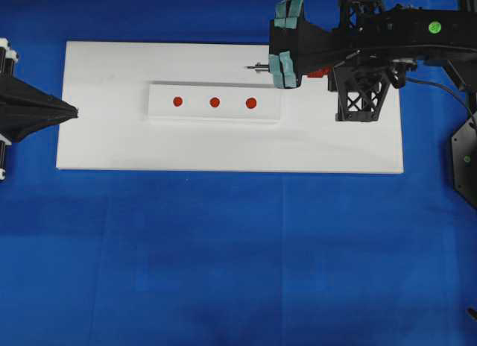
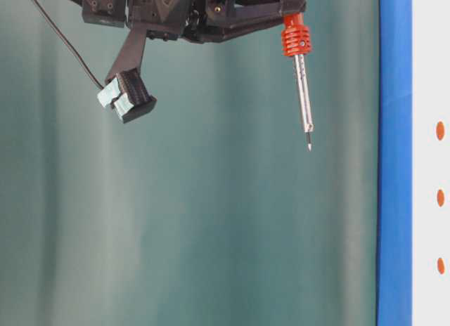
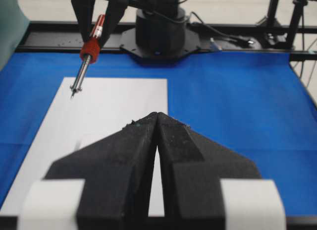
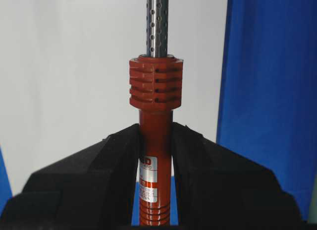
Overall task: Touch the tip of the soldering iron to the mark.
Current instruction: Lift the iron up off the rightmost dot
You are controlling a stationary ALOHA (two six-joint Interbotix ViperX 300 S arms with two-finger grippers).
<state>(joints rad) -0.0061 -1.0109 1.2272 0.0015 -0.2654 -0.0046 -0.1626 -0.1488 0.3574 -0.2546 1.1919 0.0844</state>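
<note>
Above the flat white rectangular board [image 1: 223, 148], iron held clear of the mark.
On the raised white strip [image 1: 215, 112] sits the largest round red mark [image 1: 251, 103]. Right gripper [image 4: 156, 141] pinches the red-handled, silver-shafted soldering iron [image 2: 302, 73]; its tip [image 1: 248, 67] hangs just beyond the strip, long axis pointing nearly straight down, tilted slightly toward the left arm. Left gripper [image 3: 157, 116], pressed together, is farther.

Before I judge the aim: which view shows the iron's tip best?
The table-level view: the iron hangs in profile, its whole shaft and tip sharp against a plain backdrop. The left wrist view shows it small and slanted, the overhead only the tip poking out past the right gripper, and the right wrist view cuts the tip off.
</note>
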